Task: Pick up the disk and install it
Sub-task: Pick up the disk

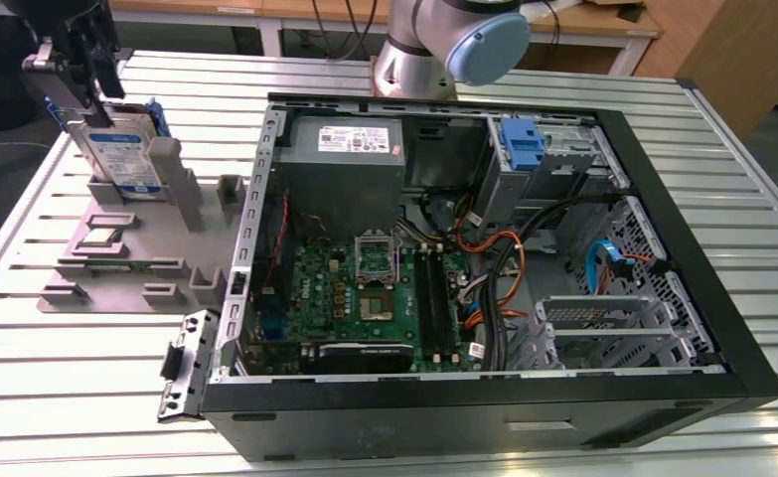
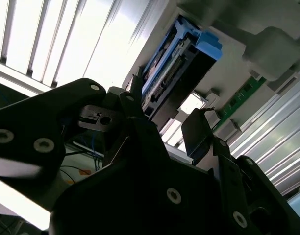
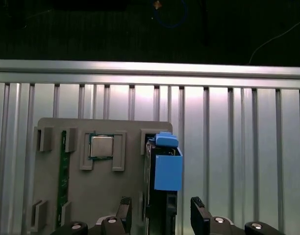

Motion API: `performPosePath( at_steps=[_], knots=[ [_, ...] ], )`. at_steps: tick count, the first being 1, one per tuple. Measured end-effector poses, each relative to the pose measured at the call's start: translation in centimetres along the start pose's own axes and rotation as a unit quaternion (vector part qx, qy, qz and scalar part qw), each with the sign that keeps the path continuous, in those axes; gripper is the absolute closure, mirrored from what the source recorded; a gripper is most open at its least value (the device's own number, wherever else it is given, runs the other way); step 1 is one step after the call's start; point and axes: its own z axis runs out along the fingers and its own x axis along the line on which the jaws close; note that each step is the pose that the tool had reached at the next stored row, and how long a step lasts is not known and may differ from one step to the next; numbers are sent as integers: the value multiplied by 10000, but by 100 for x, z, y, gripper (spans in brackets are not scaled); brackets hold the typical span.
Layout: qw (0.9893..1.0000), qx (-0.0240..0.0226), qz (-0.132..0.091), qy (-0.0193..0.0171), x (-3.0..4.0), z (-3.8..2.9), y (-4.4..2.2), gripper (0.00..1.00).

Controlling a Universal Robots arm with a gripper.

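The disk [image 1: 121, 157] stands on edge in a slot of the grey holder [image 1: 123, 258] at the exterior view's left, its white-and-blue label facing out and blue rails along its edges. My gripper [image 1: 97, 104] hangs just over its top edge. In the first wrist view the disk [image 3: 162, 169] with its blue carrier end lies between my two black fingers [image 3: 196, 208], with a gap on each side, so the gripper [image 3: 160, 208] is open. The second wrist view shows the same: the disk [image 2: 177, 63] beyond the open gripper [image 2: 167, 115].
The open computer case [image 1: 746, 328] lies on the slatted metal table, with a blue latch piece [image 1: 524, 144] at its drive bay and a grey power supply [image 1: 342, 149]. The holder also carries a processor chip [image 3: 101, 146] and a memory stick [image 3: 63, 171]. The arm's base [image 1: 422, 50] stands behind the case.
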Motion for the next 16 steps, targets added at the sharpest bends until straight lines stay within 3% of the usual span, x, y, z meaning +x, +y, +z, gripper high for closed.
performPosePath(
  at_steps=[6,16],
  knots=[
    [10000,0,0,0,2,73,-3,41],
    [10000,-1,0,0,3,108,-5,41]
  ],
)
